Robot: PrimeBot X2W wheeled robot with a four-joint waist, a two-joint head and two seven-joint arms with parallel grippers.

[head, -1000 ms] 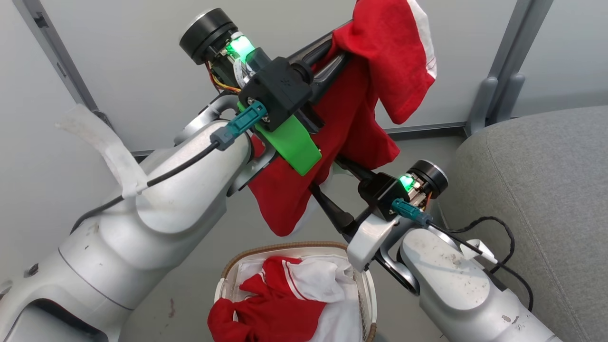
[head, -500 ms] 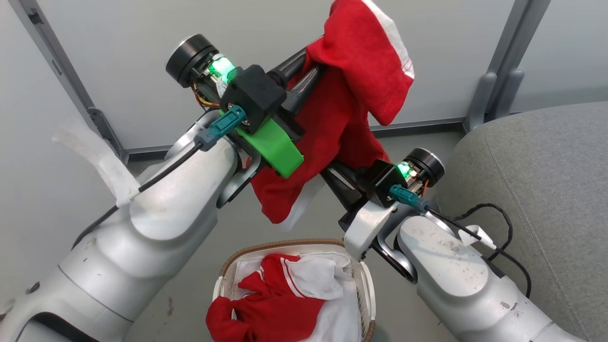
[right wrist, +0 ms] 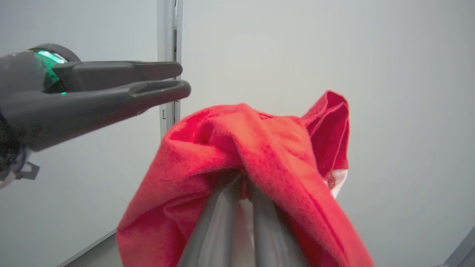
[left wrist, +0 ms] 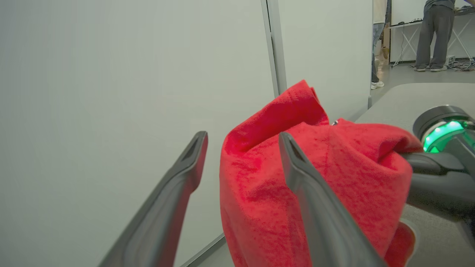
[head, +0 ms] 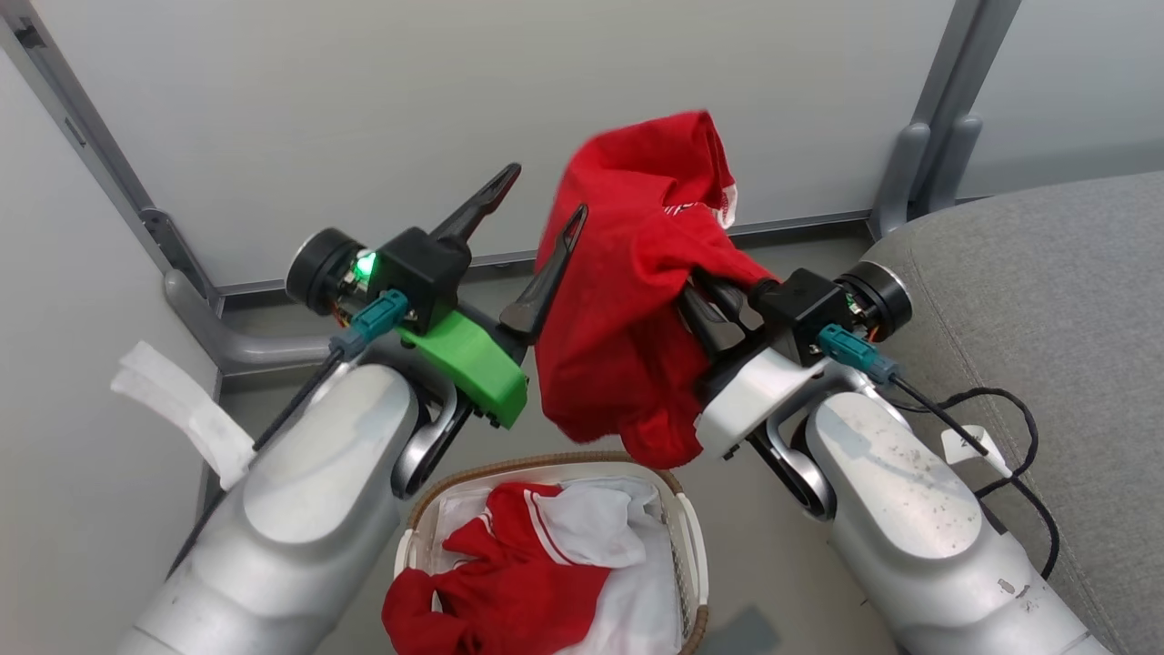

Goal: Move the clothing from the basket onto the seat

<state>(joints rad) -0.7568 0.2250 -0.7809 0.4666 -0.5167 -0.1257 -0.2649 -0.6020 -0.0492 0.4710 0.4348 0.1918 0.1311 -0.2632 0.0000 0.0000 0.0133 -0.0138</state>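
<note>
Left gripper [head: 544,193]: fingers spread wide, nothing between them, nearer finger just beside the cloth. Red garment [head: 627,318]: bunched, hanging in the air above the basket [head: 546,461], clear of its rim. In the basket, another red piece [head: 509,591] lies on the white liner [head: 596,528]. Right gripper [right wrist: 243,200]: fingers close together, pinching the hanging garment, cloth draped over the tips. Seat [head: 1046,300]: grey cushion at far right. Step, as judged: carry across to the seat. Swing right, hem high enough to pass the cushion edge, left arm held out of the drape. Release only once cloth rests on the cushion.
</note>
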